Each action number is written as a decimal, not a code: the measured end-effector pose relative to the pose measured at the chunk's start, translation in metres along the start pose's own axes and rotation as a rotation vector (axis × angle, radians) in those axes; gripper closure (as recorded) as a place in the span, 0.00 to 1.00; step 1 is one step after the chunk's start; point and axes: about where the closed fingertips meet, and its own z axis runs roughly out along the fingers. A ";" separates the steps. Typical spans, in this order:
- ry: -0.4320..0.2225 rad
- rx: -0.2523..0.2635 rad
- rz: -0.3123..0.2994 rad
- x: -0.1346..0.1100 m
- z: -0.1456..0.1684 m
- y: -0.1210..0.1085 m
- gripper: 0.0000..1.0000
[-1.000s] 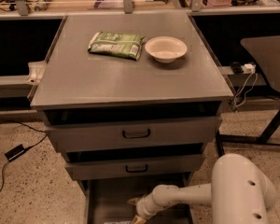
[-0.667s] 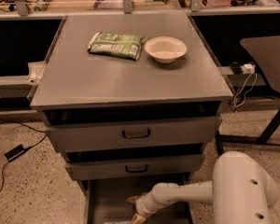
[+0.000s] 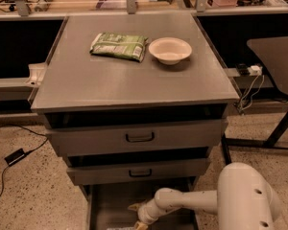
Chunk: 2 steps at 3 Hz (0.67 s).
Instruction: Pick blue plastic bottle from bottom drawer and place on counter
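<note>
Camera view | pincer (image 3: 136, 218) low inside open bottom drawer (image 3: 110, 204), apart or together cannot tell | blue plastic bottle (image 3: 119, 228) at lower frame edge, on drawer floor just beside pincer, mostly cut off | bench (image 3: 134, 80) carrying green packet (image 3: 119, 46) and bowl (image 3: 170, 50), side by side

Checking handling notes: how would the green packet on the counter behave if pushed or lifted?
The packet looks flat and soft, so likely floppy and light, probably sliding rather than rolling on the smooth counter. The tool is down in the bottom drawer.
</note>
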 end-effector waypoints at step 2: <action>0.018 -0.069 0.019 0.008 0.018 0.022 0.23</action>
